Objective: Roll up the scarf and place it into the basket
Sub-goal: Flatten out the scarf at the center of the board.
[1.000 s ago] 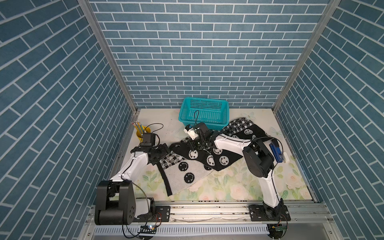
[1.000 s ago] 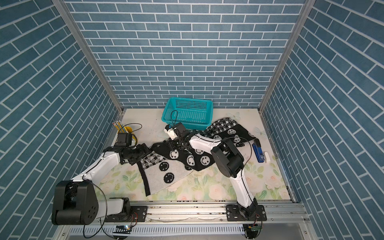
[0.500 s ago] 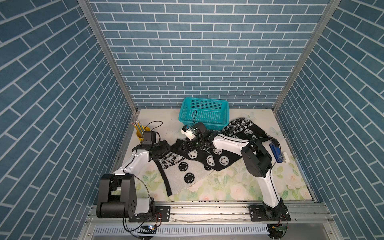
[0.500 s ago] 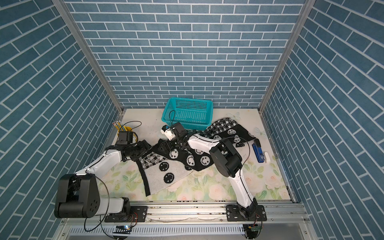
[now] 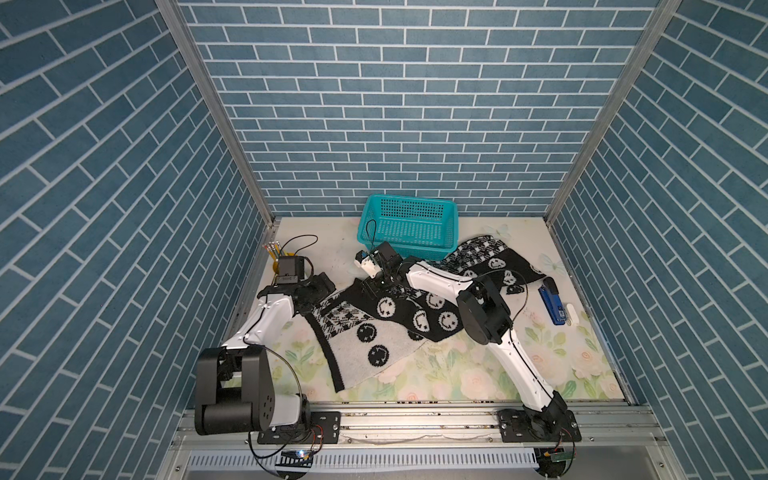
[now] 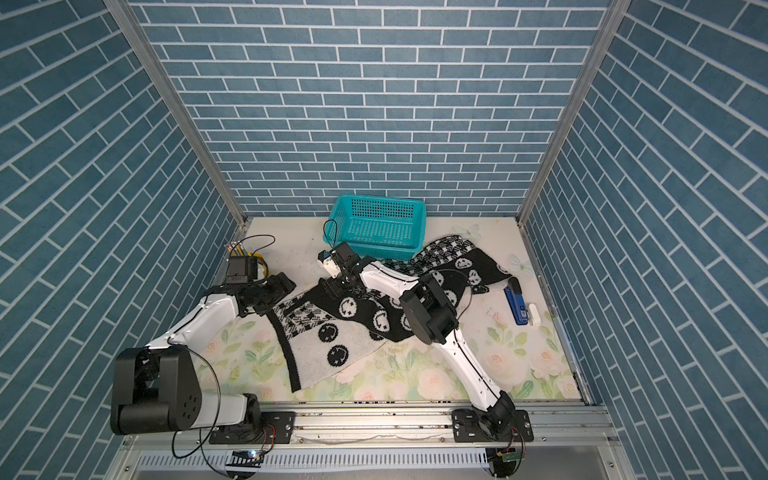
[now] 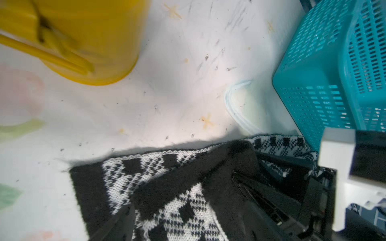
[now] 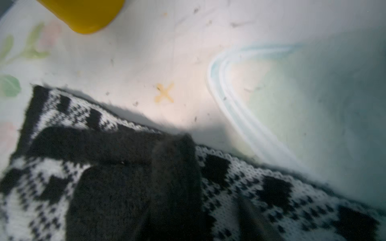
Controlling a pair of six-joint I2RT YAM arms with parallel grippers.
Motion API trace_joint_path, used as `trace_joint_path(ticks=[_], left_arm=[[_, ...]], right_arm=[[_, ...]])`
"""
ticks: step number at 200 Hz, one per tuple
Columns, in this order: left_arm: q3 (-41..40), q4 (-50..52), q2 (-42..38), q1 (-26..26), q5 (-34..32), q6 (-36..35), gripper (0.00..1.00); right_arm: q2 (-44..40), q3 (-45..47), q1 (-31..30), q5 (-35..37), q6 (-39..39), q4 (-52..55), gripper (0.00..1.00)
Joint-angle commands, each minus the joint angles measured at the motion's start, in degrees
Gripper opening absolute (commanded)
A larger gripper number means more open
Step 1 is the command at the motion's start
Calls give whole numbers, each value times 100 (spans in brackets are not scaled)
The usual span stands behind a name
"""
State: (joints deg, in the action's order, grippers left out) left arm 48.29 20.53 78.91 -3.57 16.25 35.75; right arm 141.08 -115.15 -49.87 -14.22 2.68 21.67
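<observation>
On the floral mat (image 5: 457, 374): the scarf (image 5: 399, 320) lies sprawled and unrolled. It runs from just beside the right front corner of the basket (image 5: 409, 224) diagonally down toward the front rail. In both top views it is wholly outside the basket (image 6: 378, 226).
Scarf faces: black with white smileys through the middle, white with black smileys on the near part. One check band lies by the basket and another at the left end.
Basket position: upright against the back wall, its open top facing up.
Left gripper (image 5: 322, 286): low over the scarf's left check band. Its jaws are spread wide. In the left wrist view one finger (image 7: 119, 223) shows at the frame edge with check cloth lying beside it.
Right gripper (image 5: 376, 286): tip down on the scarf's far edge, just in front of the basket's left front corner and near the left gripper. The right wrist view is blurred, so it cannot be told whether the jaws are spread or pinching cloth.
Fold: in the right wrist view a black flap of the scarf (image 8: 135, 177) lies over the check band.
Pencil cup (image 7: 89, 41): yellow, by the left wall, apart from the scarf.
Stapler (image 5: 552, 305): blue, on the mat to the right of the scarf, with a small white object (image 5: 571, 316) just beside it.
</observation>
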Motion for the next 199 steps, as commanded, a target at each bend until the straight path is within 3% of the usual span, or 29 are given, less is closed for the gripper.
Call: trace_joint_path(ticks=[1,30,82,108,151,199], left_arm=[[367,327,-96,-267,89,-268,86],[706,598,-345,-391,-86,-375,87],[474,368,-394,-478,170,-394,87],[409,132,-308,-477,248,-345,87],[370,-91,-196,-494,299,-293,87],[356,-62,-153,-566,338,-335,87]], right_arm=[[-658,492,-47,256,-104,68,0],[-1429,823,-67,413,-128,-35,0],[-2590,1089,366,1368,-477,520,0],[-3018,789,487,1787,-773,819,0],[-2648,-594,83,1348,-1094,1738,0],[-2163,-433,-242,548,-883,1542,0]])
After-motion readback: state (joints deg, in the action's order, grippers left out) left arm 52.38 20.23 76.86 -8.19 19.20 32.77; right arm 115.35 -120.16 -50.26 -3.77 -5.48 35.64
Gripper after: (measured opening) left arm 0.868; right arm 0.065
